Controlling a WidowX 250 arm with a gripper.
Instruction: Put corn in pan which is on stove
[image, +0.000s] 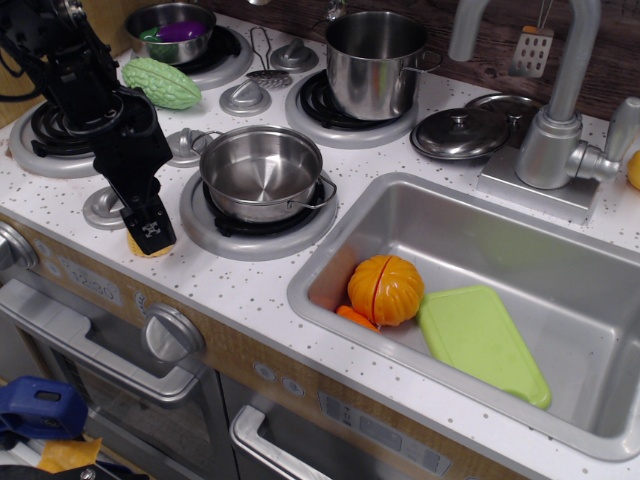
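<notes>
The corn (136, 246) lies on the white speckled stove (240, 282) at the front left. Only a thin yellow sliver of it shows beneath my gripper (150, 232). The black gripper is lowered straight onto the corn and its fingers cover it, so I cannot see how far apart they are. The pan (262, 170) is wide, shiny steel and empty. It sits on the front burner plate (300, 235), a short way to the right of the gripper.
A bumpy green vegetable (160, 82) lies behind the arm. A steel bowl (170, 30) and a taller pot (375, 62) stand on the back burners. A lid (460, 132) and a faucet (560, 130) are at the right. The sink (560, 250) holds an orange pumpkin (386, 289) and a green board (482, 342).
</notes>
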